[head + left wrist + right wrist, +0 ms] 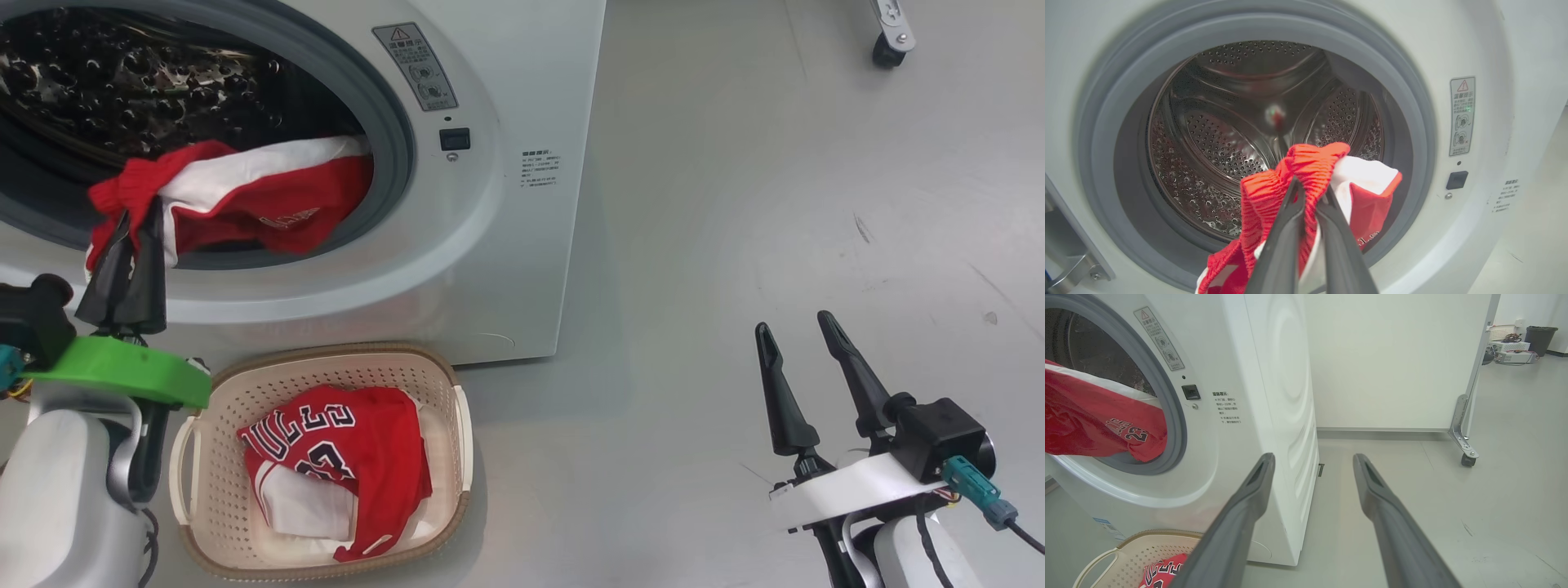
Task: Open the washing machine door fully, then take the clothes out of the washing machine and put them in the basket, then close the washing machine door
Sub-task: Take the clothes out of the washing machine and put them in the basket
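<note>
step: draw clothes [269, 204] from washing machine [522, 245] | left gripper [135, 219], mid-left — clamped on their red waistband at its mouth | right gripper [793, 322], lower right — spread, empty | tip: clear gasket [400, 139], lower into basket [326, 353], bottom-left

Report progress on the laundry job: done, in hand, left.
Done: the washing machine stands open, and one red jersey lies in the basket. In hand: the left gripper is shut on red shorts, half out of the drum mouth; the right gripper hangs open over the floor. Left: drop the shorts in the basket, then close the door.
</note>
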Available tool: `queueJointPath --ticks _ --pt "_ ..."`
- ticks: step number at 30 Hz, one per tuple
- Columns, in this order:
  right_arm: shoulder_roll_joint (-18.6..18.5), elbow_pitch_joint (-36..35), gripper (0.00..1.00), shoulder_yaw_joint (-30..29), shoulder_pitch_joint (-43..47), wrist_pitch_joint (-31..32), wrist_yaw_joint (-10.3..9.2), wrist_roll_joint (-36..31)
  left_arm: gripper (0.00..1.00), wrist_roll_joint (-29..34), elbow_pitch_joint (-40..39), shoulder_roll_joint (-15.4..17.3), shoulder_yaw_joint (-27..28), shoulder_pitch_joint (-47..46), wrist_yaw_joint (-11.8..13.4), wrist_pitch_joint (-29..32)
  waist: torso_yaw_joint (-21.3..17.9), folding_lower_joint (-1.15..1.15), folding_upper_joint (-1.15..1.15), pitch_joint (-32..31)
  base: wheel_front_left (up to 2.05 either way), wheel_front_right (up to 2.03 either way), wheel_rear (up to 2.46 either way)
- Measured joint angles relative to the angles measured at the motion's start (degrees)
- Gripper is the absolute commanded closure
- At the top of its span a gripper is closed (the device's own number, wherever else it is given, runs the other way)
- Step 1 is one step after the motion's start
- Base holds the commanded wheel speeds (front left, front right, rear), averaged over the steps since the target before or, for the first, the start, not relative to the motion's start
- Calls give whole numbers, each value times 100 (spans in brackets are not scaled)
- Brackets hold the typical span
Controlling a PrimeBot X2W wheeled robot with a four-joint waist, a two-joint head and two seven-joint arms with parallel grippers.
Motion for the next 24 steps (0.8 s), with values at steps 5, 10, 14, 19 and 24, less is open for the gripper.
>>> queueJointPath --ticks 5,10,14,19,24 --pt "1 -27 0 -7 59 0 16 0 100 219 -446 -31 197 316 37 -1 31 0 0 -35 0 0 0" --pt "1 -62 0 -23 65 0 46 0 100 400 -838 -99 334 570 36 -1 57 0 0 -55 0 0 0" --pt "1 -77 0 -48 76 0 46 0 100 458 -1049 -171 391 813 36 -1 82 0 0 -71 0 0 0" --pt "2 -86 0 -67 121 0 46 0 100 583 -1508 -247 646 892 36 -1 127 0 0 -87 0 0 0" --pt "3 -86 0 -69 153 0 47 0 100 644 -1825 -356 795 949 31 -2 173 0 0 -107 0 0 0"
